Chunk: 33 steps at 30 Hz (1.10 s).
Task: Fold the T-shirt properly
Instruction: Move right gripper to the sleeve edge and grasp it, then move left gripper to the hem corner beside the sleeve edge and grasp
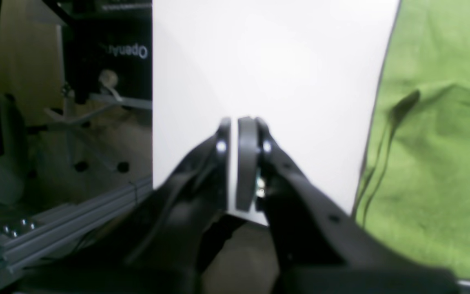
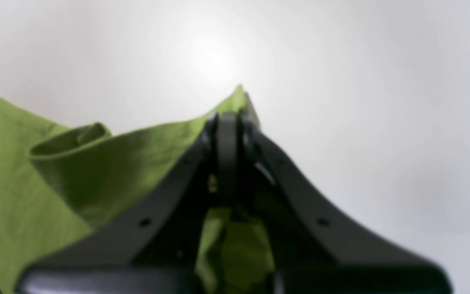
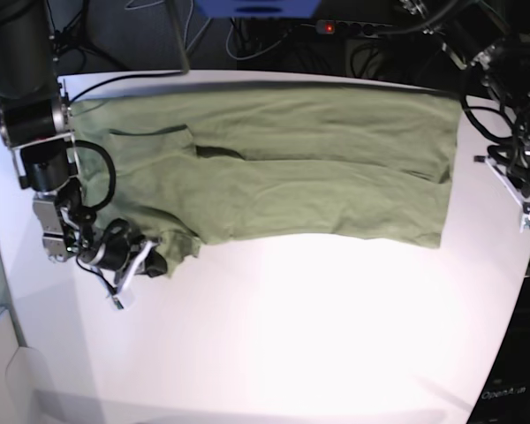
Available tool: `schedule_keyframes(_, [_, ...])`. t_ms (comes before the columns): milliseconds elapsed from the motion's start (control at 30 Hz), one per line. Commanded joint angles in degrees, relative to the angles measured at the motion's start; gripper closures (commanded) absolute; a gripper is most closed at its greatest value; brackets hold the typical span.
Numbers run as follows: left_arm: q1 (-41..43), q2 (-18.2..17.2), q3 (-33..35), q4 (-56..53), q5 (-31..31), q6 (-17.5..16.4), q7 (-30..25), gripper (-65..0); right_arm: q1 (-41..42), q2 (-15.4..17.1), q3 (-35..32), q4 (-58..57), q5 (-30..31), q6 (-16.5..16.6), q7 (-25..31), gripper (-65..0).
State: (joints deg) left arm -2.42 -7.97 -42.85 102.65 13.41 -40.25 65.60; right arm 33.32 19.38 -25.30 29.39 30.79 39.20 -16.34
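The plain sage-green cotton T-shirt [image 3: 274, 168] lies spread lengthwise across the far half of the white table [image 3: 318, 336]. At the left of the base view, the right end effector [image 3: 146, 259] is closed on the shirt's near corner. Judgement: lift that corner gently and carry it over evenly, avoiding bunching. At the right, the left end effector [image 1: 235, 122] sits pressed together, empty, beside the shirt's edge.

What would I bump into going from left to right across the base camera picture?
Right gripper, pinching a corner of the T-shirt → T-shirt, spread over the white table → left arm at the table's right edge.
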Motion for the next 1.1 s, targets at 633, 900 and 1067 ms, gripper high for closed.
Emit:
schedule_keyframes(633, [-9.50, -0.60, -0.01, -11.35, -0.88, 0.25, -1.82, -2.7, -2.68, 5.81, 4.16, 12.94, -0.85, 0.32, -1.99, -1.0])
schedule_keyframes(900, [-12.40, 1.24, 0.70, -11.35, -9.67, 0.25, -4.99, -22.0, -2.77, 5.02, 4.07, 12.94, -0.94, 0.32, -1.99, -0.9])
schedule_keyframes(1067, [-13.63, 0.89, 2.72, -16.37, -14.16, 0.25, -6.31, -28.0, -2.77, 5.02, 3.98, 12.94, -0.94, 0.32, -1.99, -0.9])
